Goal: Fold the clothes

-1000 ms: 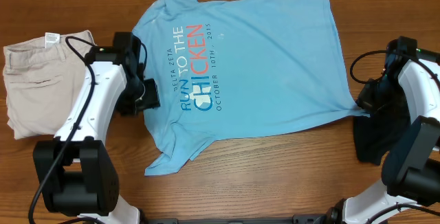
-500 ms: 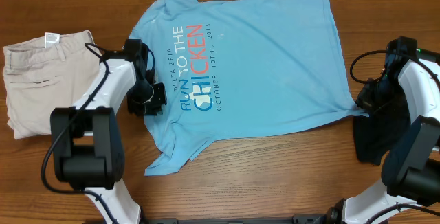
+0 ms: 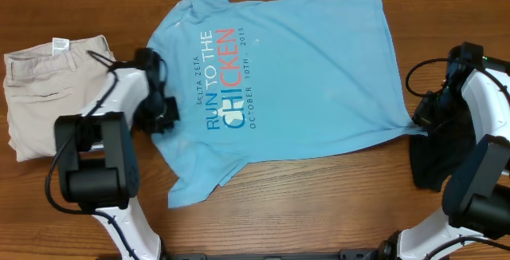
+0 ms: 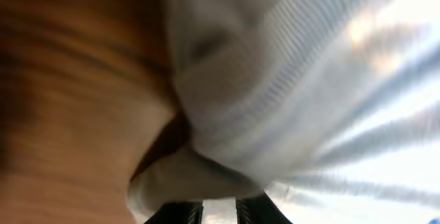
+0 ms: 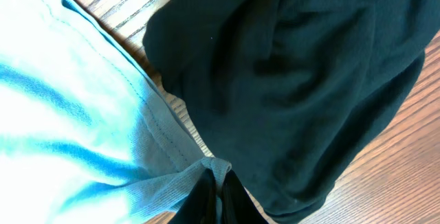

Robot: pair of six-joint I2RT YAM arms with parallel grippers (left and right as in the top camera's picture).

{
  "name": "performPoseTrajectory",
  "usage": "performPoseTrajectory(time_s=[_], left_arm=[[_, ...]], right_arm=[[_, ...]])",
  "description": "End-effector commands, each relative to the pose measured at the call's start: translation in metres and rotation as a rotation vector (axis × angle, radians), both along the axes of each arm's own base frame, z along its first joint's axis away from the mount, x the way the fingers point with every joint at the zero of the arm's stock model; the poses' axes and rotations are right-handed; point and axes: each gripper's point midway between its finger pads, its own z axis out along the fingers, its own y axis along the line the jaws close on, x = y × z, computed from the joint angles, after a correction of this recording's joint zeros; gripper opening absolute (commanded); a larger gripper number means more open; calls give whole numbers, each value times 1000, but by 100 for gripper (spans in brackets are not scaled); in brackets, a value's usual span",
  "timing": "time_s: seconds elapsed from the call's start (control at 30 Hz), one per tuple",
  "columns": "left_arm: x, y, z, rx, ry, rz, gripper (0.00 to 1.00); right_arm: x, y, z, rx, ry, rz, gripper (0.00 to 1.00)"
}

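The blue T-shirt [image 3: 303,76] is laid flat across the middle of the tabletop [image 3: 335,204], with its letters facing up. A second ago the left fingers [image 3: 162,115] were held wider over the shirt's left edge, by the sleeve. Now they are slightly apart and being opened. A bunch of pale cloth is seen at them in the left wrist view, though that picture is blurry. The arm has also been drawn a little to the left, and the edge of the shirt has been tugged along with it.

The right fingers [image 5: 201,203] are clenched on the corner of the shirt's hem, just as before, and nothing has been moved there. The beige shorts [image 3: 44,92] are left lying beside the left arm. The black garment [image 3: 430,164] is heaped just by the right arm.

So the shirt is now held at the right side. No fold has been made yet.
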Motion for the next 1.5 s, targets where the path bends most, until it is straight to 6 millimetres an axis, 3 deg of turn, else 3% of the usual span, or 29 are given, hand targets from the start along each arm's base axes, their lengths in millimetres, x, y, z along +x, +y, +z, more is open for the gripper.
performPoseTrajectory(time_s=[0.0,0.2,0.3,0.5,0.57,0.63,0.73,0.8,1.1,1.33,1.47], left_arm=[[4,37,-19,59,-11,76,21],[21,35,-12,10,-72,65,24],[34,30,4,-23,-99,33,25],[60,26,68,-62,-172,32,31],[62,27,93,-60,-184,32,46],[60,27,116,-56,-193,32,52],[49,25,139,-58,-187,54,58],[29,24,146,-51,-133,60,59],[-28,14,158,3,50,28,58],[-69,-4,171,55,5,20,59],[-89,-8,159,53,-70,37,68]], right_arm=[[1,4,5,9,-21,-1,6],[1,4,5,11,-23,-1,6],[1,4,5,12,-22,-1,6],[2,4,5,10,-26,-1,6],[2,4,5,10,-25,-1,6],[2,4,5,10,-26,-1,6],[3,4,5,9,-28,-1,6],[2,4,5,11,-25,-1,6],[-1,5,5,15,-13,2,6],[-3,6,5,17,-5,2,6],[-2,5,5,15,-10,2,6]])
